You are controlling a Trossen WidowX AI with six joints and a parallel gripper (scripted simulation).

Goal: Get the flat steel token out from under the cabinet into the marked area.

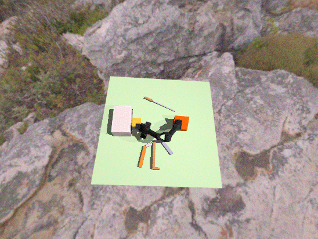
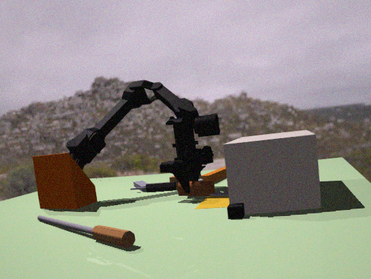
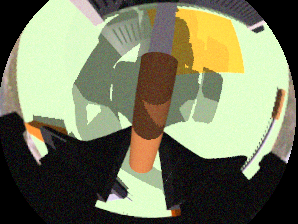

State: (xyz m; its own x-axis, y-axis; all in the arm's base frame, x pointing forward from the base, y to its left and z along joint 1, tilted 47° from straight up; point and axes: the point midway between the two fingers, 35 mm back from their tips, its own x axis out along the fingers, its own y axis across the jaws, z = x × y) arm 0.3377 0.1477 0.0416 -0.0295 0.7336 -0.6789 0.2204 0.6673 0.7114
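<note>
My gripper [image 2: 185, 190] [image 3: 146, 131] points down in front of the cabinet, shut on the brown cylindrical handle [image 2: 203, 189] [image 3: 156, 82] of a tool. The tool's flat grey blade [image 3: 164, 30] runs from the handle towards the cabinet; its far end is hidden, and I cannot tell whether it is under the cabinet. The pale cabinet [image 1: 122, 120] [image 2: 271, 173] stands beyond the gripper, its slotted front at the top of the wrist view. The yellow marked area [image 1: 137, 120] [image 2: 213, 203] [image 3: 215, 42] lies in front of it, beside and partly beneath the blade. I cannot make out the token.
A thin rod with a brown handle [image 1: 148, 98] [image 2: 113, 235] [image 3: 279, 104] lies to one side. On the other side lie an orange-handled tool [image 1: 142, 156], an L-shaped stick [image 1: 154, 156] and a grey-bladed tool [image 1: 167, 148] [image 2: 139, 184]. A small black block [image 2: 235, 211] is by the cabinet's corner.
</note>
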